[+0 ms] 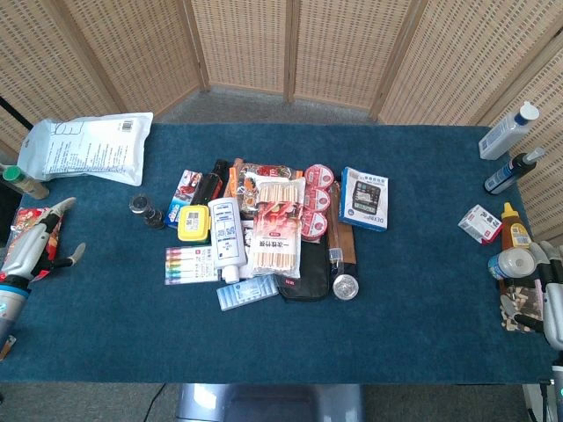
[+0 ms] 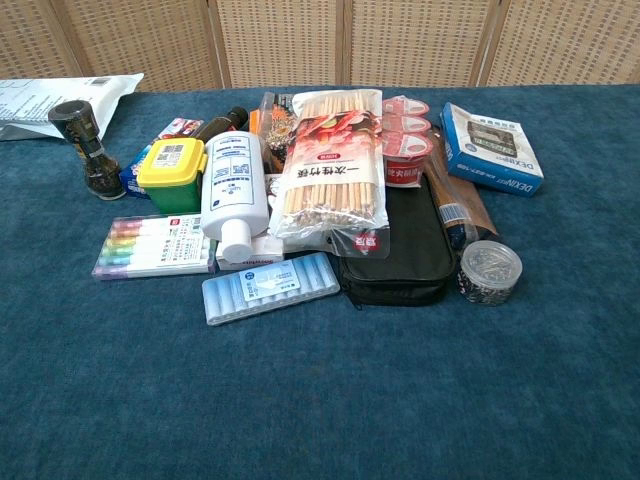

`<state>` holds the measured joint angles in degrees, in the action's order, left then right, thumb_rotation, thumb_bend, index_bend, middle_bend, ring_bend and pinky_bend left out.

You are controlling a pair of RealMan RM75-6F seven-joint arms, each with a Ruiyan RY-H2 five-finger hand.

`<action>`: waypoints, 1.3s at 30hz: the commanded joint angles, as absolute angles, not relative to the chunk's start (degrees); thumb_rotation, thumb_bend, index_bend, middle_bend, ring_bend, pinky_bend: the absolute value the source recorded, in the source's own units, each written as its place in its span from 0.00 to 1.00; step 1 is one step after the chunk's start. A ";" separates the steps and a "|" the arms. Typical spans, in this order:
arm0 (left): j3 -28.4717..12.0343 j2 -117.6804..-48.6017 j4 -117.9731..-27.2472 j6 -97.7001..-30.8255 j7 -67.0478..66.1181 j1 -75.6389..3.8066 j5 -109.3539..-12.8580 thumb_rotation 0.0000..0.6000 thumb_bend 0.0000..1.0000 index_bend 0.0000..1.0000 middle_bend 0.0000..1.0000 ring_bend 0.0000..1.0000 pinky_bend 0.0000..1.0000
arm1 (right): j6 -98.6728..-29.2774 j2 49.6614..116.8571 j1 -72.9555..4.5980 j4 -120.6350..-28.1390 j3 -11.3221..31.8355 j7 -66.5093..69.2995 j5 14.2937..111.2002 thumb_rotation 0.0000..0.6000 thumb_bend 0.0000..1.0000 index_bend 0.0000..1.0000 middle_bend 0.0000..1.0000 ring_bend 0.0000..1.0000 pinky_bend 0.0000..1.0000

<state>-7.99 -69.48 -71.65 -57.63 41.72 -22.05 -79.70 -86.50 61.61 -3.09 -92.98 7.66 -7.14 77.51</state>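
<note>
Two hands at the edges | my left hand [image 1: 35, 242] open, holding nothing, right beside the red snack bag [image 1: 26, 230] | my right hand [image 1: 537, 294] by a small bottle [image 1: 513, 262], grip unclear.

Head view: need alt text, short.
A blue table seen from above holds a central pile of goods: a chopstick pack, a white bottle, a marker set and a black case. The left robot hand hovers open at the left edge; the right robot hand sits near bottles at the right edge.
</note>
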 commanded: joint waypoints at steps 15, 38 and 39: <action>-7.68 -88.52 -48.57 -48.18 61.58 -35.00 -84.35 1.00 0.45 0.00 0.00 0.00 0.00 | -87.45 59.26 -1.53 -95.20 8.08 -8.51 75.30 0.81 0.26 0.00 0.10 0.00 0.00; -9.57 -97.12 -38.33 -48.88 69.46 -38.51 -80.98 1.00 0.59 0.51 0.55 0.70 0.41 | -87.77 58.21 -0.37 -95.80 8.46 -7.07 74.14 0.81 0.26 0.00 0.11 0.00 0.00; -9.69 -97.08 -38.38 -49.04 69.52 -38.41 -80.78 1.00 0.59 0.51 0.55 0.71 0.42 | -87.73 58.20 -0.39 -95.81 8.48 -7.04 74.15 0.81 0.26 0.00 0.11 0.00 0.00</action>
